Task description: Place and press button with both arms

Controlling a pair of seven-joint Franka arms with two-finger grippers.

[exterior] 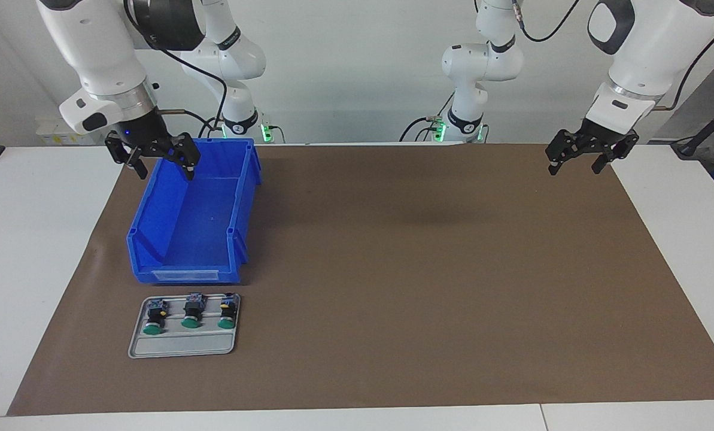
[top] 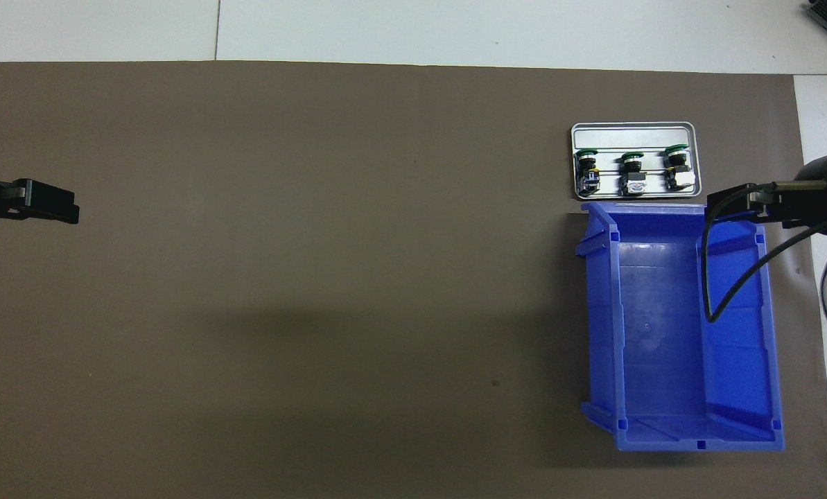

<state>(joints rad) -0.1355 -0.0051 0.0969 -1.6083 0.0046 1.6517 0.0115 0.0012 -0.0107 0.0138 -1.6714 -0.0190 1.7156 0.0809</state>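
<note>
I hold right gripper (exterior: pixel 161 163) wide, empty, upper left over blue bin (exterior: pixel 180 239), ready for tray (exterior: pixel 180 347) buttons (exterior: pixel 190 312); left gripper (exterior: pixel 579 157) waits upper right, wide, empty.

Blue bin (exterior: pixel 192 224) on brown mat (exterior: pixel 422 269), grey tray (exterior: pixel 180 347) just beside it

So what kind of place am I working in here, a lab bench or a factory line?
Most likely a robotics lab bench, not a line: two white arms mounted at a white table covered by a brown mat, with a staged setup of a blue bin and a small metal tray holding three green-capped buttons.
</note>
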